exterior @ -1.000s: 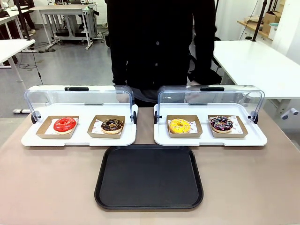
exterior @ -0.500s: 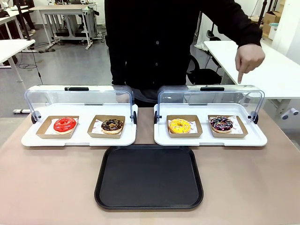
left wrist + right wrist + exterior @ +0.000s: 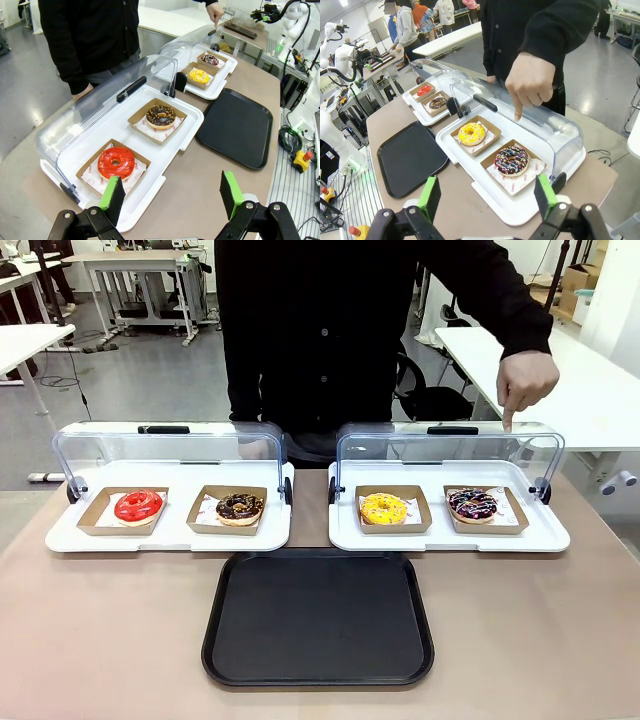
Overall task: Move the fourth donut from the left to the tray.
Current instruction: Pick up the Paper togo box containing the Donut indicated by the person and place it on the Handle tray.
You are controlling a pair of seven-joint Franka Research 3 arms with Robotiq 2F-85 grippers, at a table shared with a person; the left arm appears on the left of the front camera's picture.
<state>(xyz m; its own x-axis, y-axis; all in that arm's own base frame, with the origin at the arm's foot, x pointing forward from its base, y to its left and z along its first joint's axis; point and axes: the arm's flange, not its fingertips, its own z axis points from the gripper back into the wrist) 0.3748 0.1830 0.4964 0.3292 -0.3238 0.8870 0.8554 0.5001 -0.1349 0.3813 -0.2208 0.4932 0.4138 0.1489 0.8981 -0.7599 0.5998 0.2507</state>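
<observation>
The fourth donut, dark chocolate with pink and white streaks, lies in its brown cardboard holder at the right end of the right white display tray. The person's hand points a finger down above it, over the raised clear lid. The black tray lies flat at the table's middle front. My left gripper is open above the table near the red donut. My right gripper is open, hovering in front of the right display tray.
A yellow donut shares the right display tray. A red donut and a chocolate donut with pale specks lie in the left display tray. Both clear lids are swung up at the back.
The person's arm came out from the side and its hand now points down over the fourth donut, a little lower and nearer the lid than half a second ago.
</observation>
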